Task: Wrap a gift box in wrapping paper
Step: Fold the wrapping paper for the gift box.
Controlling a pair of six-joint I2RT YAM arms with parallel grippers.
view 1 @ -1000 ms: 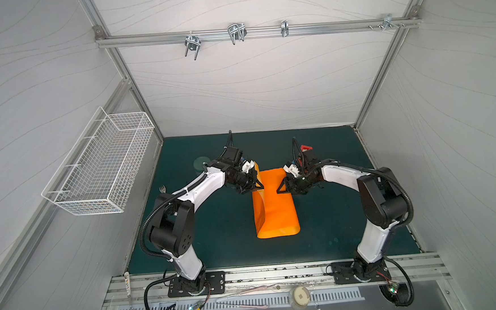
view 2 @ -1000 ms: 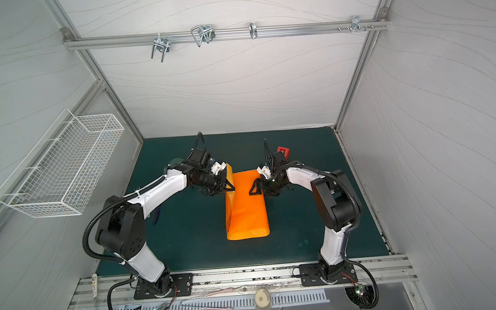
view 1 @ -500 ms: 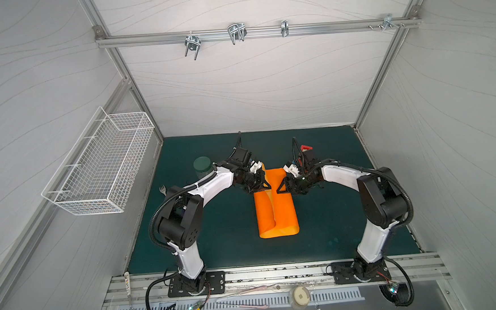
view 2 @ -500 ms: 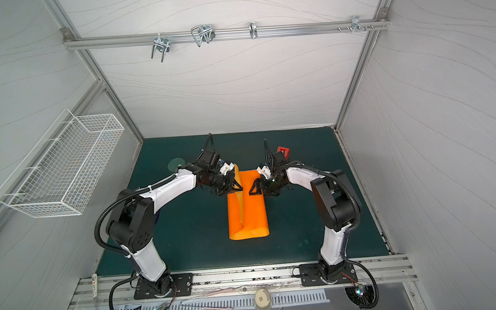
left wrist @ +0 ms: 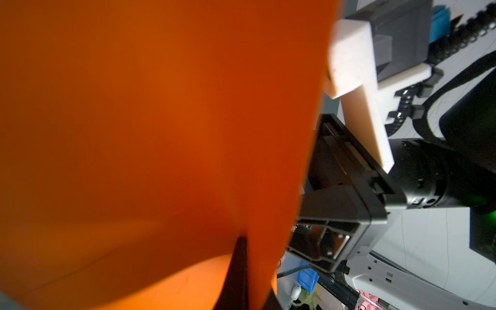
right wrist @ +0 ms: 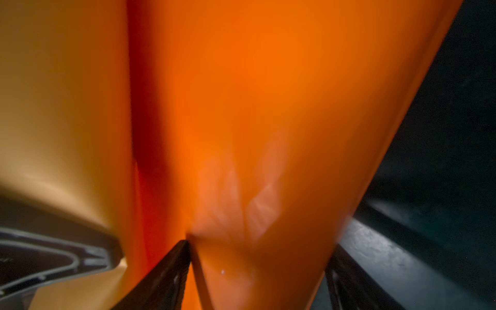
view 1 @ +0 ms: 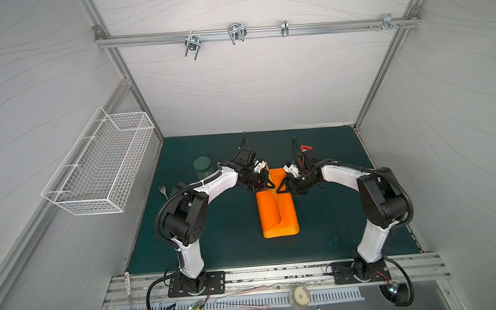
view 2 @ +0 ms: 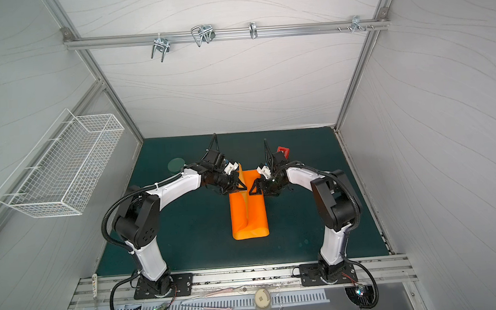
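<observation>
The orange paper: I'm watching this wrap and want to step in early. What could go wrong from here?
1. The left gripper pinches one flap of the paper; pulling harder could tear or crease it.
2. Nothing visibly fastens the overlap, so a released flap may spring open.
3. The right gripper straddles the paper with jaws wide; I cannot tell whether it grips. The box is hidden and could shift unnoticed.

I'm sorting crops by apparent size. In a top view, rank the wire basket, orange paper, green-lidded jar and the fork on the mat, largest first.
1. basket, though it hangs nearer the camera
2. paper
3. jar
4. fork
</observation>
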